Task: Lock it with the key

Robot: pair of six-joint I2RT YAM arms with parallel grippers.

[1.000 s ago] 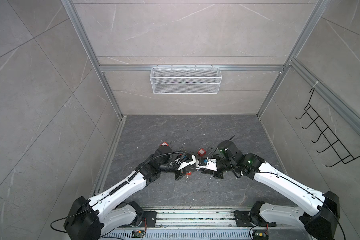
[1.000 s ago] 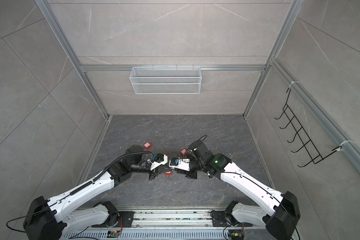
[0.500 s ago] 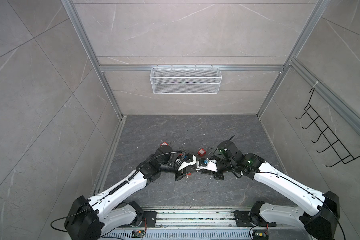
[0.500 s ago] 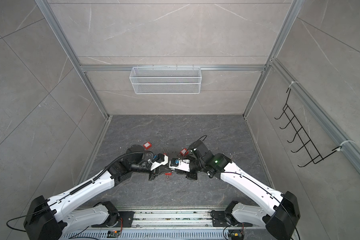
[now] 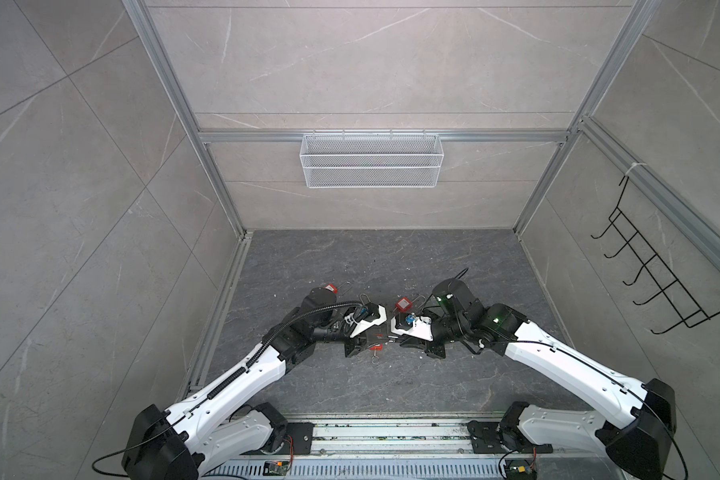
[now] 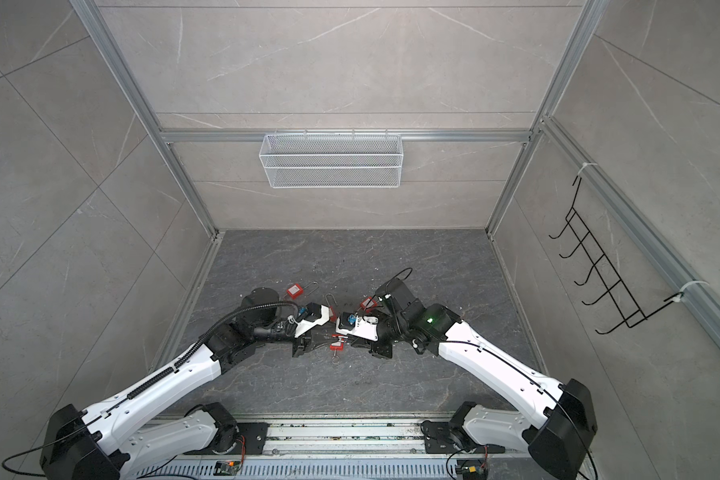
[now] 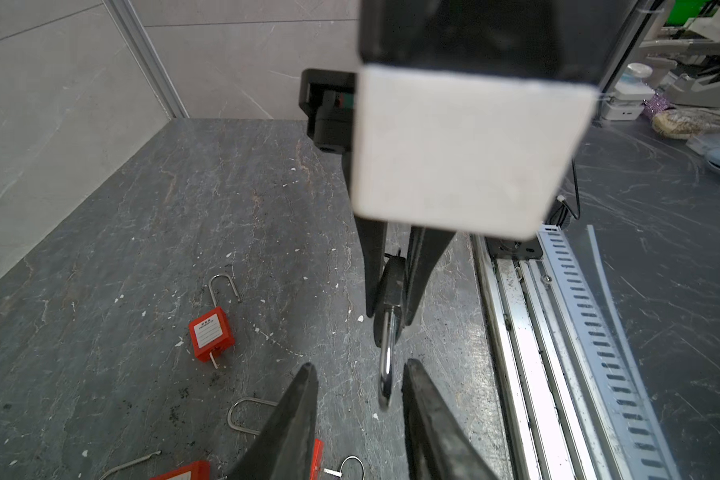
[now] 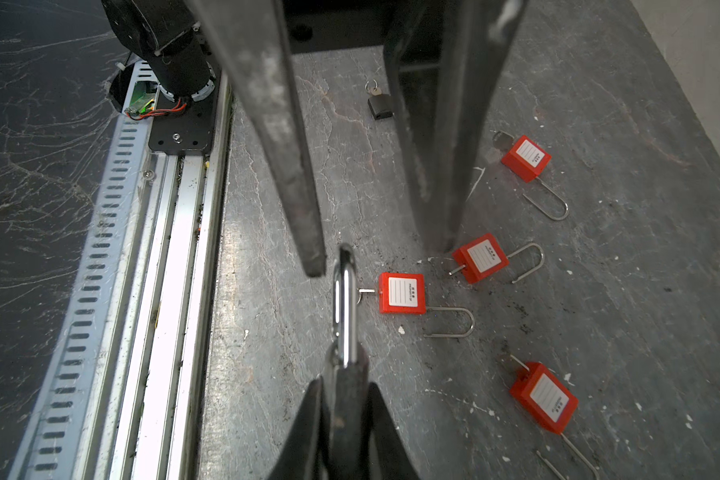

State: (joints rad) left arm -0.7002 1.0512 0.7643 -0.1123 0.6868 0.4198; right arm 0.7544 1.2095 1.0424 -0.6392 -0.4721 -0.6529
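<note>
Padlock presentation, key not yet applied. The right gripper (image 8: 346, 388) is clamped on the body of the dark padlock (image 7: 393, 291). Its chrome shackle (image 8: 345, 303) points at the left gripper (image 7: 358, 368), whose jaws stand apart on either side of the shackle, not touching it.

In a top view the grippers meet toward 6 o'clock of the floor (image 5: 454, 266). From that meeting point a red padlock (image 5: 403, 304) lies at about 1 o'clock and a second red padlock (image 5: 330, 288) at 10 o'clock.

Whether the shackle is seated cannot be told. The next move probably calls for the left gripper to close on the shackle; the keyway is hidden in the right gripper's grip.
</note>
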